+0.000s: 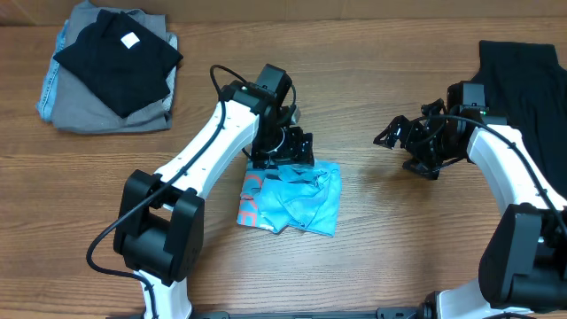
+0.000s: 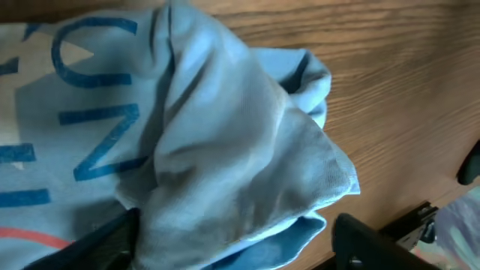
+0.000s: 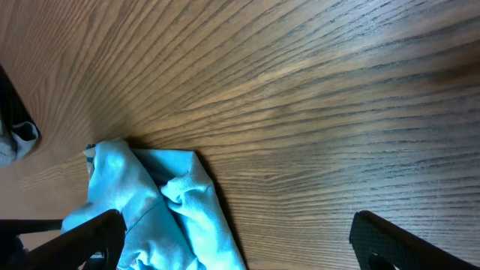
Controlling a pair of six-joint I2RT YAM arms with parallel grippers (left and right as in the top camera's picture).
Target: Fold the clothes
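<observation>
From overhead the left gripper [image 1: 285,149] covers the upper edge of the T-shirt [image 1: 297,199]; whether its jaws touch the cloth there is hidden; the letters [image 1: 249,190] on the shirt's left border are too small to read. In the left wrist view the shirt runs past the left, top and bottom edges; only the dark tips of the jaws show; a blurred thing [image 2: 454,229] in the lower right corner cannot be named. In the right wrist view the bottom edge cuts the shirt; a dark shape [image 3: 9,97] is cut at the left. Overhead, the black garment [image 1: 527,75] is cut at the right edge.
</observation>
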